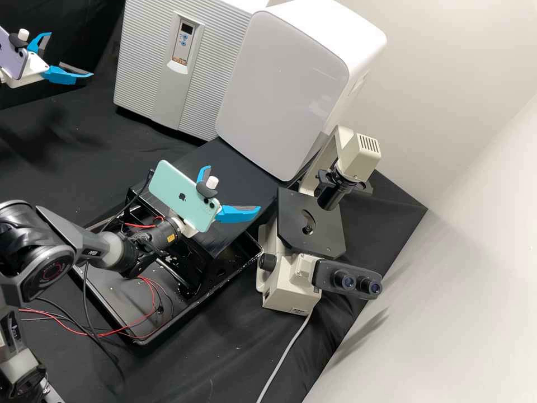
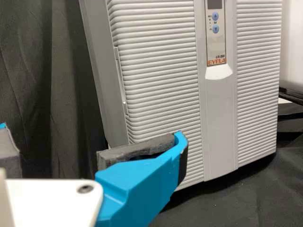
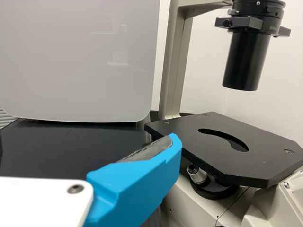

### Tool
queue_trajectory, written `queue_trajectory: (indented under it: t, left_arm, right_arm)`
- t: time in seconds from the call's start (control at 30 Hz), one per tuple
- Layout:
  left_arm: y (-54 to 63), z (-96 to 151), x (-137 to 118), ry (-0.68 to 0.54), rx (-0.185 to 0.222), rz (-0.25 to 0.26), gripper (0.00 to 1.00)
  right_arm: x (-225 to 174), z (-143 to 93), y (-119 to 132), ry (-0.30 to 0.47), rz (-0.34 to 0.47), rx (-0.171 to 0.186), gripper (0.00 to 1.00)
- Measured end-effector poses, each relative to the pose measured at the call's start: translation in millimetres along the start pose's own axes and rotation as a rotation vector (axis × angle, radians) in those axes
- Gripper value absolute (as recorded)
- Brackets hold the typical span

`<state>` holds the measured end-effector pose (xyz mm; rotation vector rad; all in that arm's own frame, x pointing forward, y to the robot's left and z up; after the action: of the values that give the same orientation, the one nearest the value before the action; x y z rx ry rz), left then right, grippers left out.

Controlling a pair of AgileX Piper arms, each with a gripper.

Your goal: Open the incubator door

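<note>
Plainly, the relation we need to read is between the left gripper (image 1: 71,54), at the upper left of the high frame, and the pale grey, ribbed, box-shaped incubator (image 1: 145,67) at the upper centre-left; it lies to the right of our fingertips there, apart from them, with black cloth (image 1: 84,117) showing in the gap. The incubator stands upright; its smooth central strip (image 2: 218,118) runs up the front, and we see a narrow recess (image 2: 121,82) along the edge of that front, its long axis nearly upright too; we judge this to be the door's grip, and the door looks shut. Our left gripper is released, its two bright blue fingers (image 2: 137,184) spread wide with nothing between them; their spread lies across the recess's length, so one finger could hook in behind the edge if we bring it level; coming in too far over the front, we might merely push the door closed. The right gripper (image 1: 234,188), at the frame's centre, is likewise released and holding nothing; it points towards the beige and black microscope (image 1: 291,291) and sits farther from the recessed edge, so we favour the left for the pull.
</note>
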<state>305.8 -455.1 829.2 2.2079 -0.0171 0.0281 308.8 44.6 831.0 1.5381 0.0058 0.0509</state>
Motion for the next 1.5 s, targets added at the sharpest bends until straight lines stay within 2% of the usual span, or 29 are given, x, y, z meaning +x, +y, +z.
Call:
queue_trajectory:
  t: [0.37,0.47,0.63,0.77,1.03,1.2,1.27,1.37,1.5]
  left_arm:
    - [0.1,-0.6,0.0,0.002,0.000,0.000,1.00]
    - [1.0,-4.4,3.2,-0.002,0.017,0.003,1.00]
    - [9.7,-17.5,21.7,0.022,0.035,0.041,1.00]
    - [23.7,-26.5,46.0,0.017,0.032,0.087,1.00]
    - [44.7,-30.1,91.3,-0.072,-0.021,0.123,1.00]
    - [54.2,-21.8,111.8,-0.187,-0.086,0.130,1.00]
    - [55.7,-17.9,119.2,-0.240,-0.096,0.120,1.00]
    - [53.4,-10.8,126.2,-0.292,-0.132,0.096,1.00]
    - [49.6,-5.0,132.2,-0.329,-0.138,0.059,1.00]
  right_arm:
    - [0.0,0.0,0.0,0.000,0.000,0.000,1.00]
    - [0.0,0.0,0.0,0.000,0.000,0.000,1.00]
    - [0.0,0.0,0.0,0.000,0.000,0.000,1.00]
    - [0.0,0.0,0.0,0.000,0.000,0.000,1.00]
    - [0.0,0.0,0.0,0.000,0.000,0.000,1.00]
    - [0.0,0.0,0.0,0.000,0.000,0.000,1.00]
    - [0.0,0.0,0.0,0.000,0.000,0.000,1.00]
    - [0.0,0.0,0.0,0.000,0.000,0.000,1.00]
    - [0.0,0.0,0.0,0.000,0.000,0.000,1.00]
